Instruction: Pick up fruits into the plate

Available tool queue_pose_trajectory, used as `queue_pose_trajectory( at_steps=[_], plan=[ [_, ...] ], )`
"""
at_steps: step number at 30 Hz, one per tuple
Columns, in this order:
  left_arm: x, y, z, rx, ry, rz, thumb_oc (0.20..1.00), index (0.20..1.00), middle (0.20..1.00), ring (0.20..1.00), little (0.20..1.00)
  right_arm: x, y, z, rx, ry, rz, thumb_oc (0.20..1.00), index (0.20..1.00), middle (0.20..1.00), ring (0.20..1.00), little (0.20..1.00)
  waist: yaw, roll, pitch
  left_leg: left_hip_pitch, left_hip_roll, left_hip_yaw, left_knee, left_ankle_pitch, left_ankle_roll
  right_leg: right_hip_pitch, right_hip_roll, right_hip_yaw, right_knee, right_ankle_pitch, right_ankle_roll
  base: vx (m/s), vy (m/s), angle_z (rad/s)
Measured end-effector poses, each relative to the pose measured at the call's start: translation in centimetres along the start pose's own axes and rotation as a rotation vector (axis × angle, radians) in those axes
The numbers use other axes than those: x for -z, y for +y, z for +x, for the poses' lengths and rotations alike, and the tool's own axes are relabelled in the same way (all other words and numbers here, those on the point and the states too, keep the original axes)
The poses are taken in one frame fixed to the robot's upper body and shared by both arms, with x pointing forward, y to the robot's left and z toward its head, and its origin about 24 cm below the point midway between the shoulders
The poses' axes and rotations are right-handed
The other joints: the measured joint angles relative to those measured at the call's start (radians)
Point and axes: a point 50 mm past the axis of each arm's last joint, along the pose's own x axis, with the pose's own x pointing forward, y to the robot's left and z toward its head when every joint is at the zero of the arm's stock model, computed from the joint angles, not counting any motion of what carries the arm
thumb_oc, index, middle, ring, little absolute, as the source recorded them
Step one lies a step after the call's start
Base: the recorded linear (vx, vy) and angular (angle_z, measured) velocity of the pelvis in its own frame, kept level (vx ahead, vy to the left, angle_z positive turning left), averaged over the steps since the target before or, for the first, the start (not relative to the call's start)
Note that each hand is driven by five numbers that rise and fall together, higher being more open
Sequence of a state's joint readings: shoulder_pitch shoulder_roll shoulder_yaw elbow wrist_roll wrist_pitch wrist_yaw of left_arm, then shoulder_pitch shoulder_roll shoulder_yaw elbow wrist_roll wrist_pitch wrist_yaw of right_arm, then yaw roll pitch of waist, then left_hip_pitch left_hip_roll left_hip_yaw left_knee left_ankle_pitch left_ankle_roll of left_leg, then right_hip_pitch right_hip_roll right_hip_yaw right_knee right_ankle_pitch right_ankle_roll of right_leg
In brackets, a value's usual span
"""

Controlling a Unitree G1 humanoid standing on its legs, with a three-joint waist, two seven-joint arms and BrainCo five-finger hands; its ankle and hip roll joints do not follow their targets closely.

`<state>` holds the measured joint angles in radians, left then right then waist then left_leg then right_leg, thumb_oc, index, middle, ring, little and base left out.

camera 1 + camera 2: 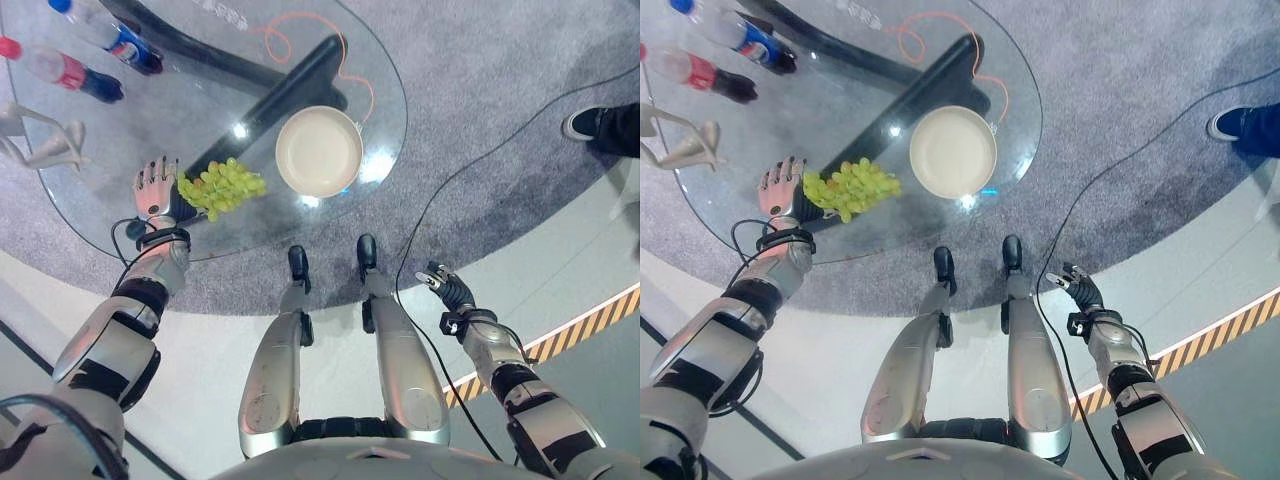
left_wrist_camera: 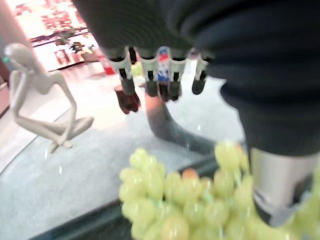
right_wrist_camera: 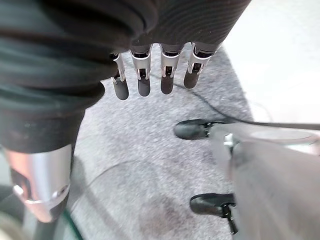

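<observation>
Round glass table point(image 1: 90, 215) carried cream plate point(image 1: 319, 150). Green grapes point(image 1: 220, 187) lay just left of plate; two bottles point(image 1: 90, 55) and white figurine point(image 1: 45, 140) well left of plate.

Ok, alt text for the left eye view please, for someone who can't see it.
The robot's left hand, fingers straight, hovers over a round glass table right beside a bunch of green grapes, with an empty cream plate just past the grapes. The right hand hangs off the table, over the floor.

Robot hand point(image 2: 165, 75), fingers straight, above green grapes point(image 2: 190, 200); white figurine point(image 2: 45, 100) nearby.
</observation>
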<state>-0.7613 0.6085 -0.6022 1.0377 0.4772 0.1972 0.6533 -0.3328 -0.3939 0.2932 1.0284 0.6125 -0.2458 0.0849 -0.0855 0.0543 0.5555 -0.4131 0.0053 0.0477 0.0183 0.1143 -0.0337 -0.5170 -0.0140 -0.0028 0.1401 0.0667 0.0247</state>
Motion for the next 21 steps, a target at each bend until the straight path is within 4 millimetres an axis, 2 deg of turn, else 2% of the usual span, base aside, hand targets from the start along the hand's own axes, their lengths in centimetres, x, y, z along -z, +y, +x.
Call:
queue_pose_trajectory(
  at_steps=[4, 8, 12, 21],
  plan=[
    [-0.3, 1.5, 1.4, -0.042, -0.017, 0.148, 1.0, 1.0, 1.0, 1.0, 1.0, -0.8, -0.2, 0.2, 0.011, -0.029, 0.01, 1.0, 1.0, 1.0, 1.0, 1.0, -0.008, -0.015, 0.004, -0.09, -0.005, 0.002, 0.038, 0.0, 0.001, -0.09, -0.003, 0.015, 0.036, 0.0, 0.0, -0.03, 0.063, -0.02],
    [-0.5, 4.2, 3.3, -0.109, 0.005, 0.183, 1.0, 1.0, 1.0, 1.0, 1.0, -1.8, 0.1, 0.4, 0.002, -0.074, 0.02, 1.0, 1.0, 1.0, 1.0, 1.0, -0.028, -0.048, 0.006, -0.204, -0.008, 0.003, 0.1, -0.007, 0.005, -0.196, -0.007, 0.02, 0.08, 0.0, 0.0, -0.01, 0.011, 0.0],
    [-1.0, 5.8, 4.4, -0.122, 0.029, 0.207, 1.0, 1.0, 1.0, 1.0, 1.0, -2.5, 0.4, 0.6, -0.01, -0.105, 0.047, 1.0, 1.0, 1.0, 1.0, 1.0, -0.037, -0.067, 0.006, -0.277, -0.006, 0.002, 0.161, -0.025, 0.003, -0.255, -0.005, 0.021, 0.108, -0.003, 0.004, 0.0, 0.001, -0.01],
    [-0.1, 7.8, 5.5, -0.147, 0.116, 0.258, 1.0, 1.0, 1.0, 1.0, 1.0, -3.7, 0.9, 0.7, -0.039, -0.16, 0.155, 1.0, 1.0, 1.0, 1.0, 1.0, -0.056, -0.098, 0.0, -0.413, 0.0, 0.0, 0.313, -0.083, 0.007, -0.344, -0.001, 0.026, 0.157, -0.006, 0.009, 0.02, 0.009, -0.02]
  ],
)
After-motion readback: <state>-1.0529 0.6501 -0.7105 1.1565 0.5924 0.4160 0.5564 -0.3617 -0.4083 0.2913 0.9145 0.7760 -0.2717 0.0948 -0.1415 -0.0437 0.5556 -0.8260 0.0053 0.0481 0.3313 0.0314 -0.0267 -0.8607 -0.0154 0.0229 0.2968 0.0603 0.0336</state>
